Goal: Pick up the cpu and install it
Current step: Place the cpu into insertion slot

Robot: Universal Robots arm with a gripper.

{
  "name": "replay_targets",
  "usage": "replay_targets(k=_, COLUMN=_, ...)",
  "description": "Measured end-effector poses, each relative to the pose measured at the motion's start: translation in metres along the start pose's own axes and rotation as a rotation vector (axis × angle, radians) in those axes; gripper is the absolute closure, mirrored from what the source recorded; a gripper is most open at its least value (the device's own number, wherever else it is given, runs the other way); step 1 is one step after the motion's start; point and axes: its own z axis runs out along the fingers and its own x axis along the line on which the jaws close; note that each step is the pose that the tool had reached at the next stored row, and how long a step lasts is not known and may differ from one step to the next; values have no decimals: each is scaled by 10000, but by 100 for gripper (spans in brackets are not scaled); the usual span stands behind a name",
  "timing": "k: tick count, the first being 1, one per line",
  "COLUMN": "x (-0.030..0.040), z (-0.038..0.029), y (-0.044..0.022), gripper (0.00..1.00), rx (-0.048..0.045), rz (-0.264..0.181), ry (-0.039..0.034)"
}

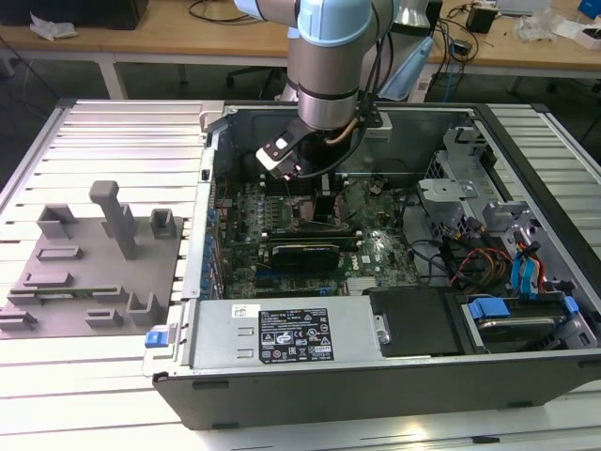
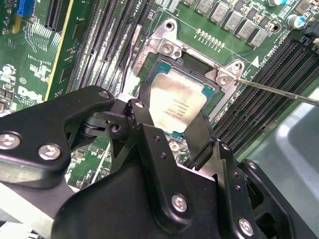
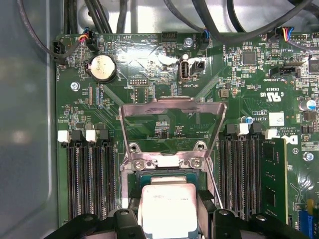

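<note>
At the exterior view's left, on the ribbed table [image 1: 94,385], a grey fixture plate [image 1: 94,282] with upright blocks, well apart from the work. Toward the middle, an open computer case [image 1: 376,385] lying on its side, motherboard [image 1: 376,258] face up. Reaching down into it from the far side, the arm [image 1: 329,66], with the gripper [image 1: 315,202] low over the board, near the far wall of the case. At the exterior view's right, drive bays and loose cables [image 1: 507,263], untouched.

In the second wrist view, the cpu [image 2: 174,102] lying flat, silvery top up, directly between the two black fingers [image 2: 199,134] and straight below the palm. Pads against two opposite edges of the near-square chip, with no gap to be made out: jaws clenched on the cpu, by the look of it. Thin metal lever [image 2: 279,92] standing free beside the socket.

In the first wrist view, the same chip squarely over the socket frame [image 3: 164,162], edges parallel to the frame's. Load plate [image 3: 172,107] hinged back, clear of the chip. Memory slots [image 3: 89,179] flanking the socket on both sides. Full seating in the socket hard to judge from these angles.
</note>
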Motion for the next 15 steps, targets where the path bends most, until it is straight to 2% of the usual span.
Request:
replay_targets(k=6, x=0, z=0, y=1, gripper=46, rx=1, rz=-1, ry=0)
replay_targets(k=7, x=0, z=0, y=1, gripper=34, rx=1, rz=-1, ry=0)
replay_targets(k=11, x=0, z=0, y=1, gripper=34, rx=1, rz=0, ry=1)
replay_targets(k=15, x=-1, z=-33, y=2, gripper=34, rx=1, rz=0, ry=1)
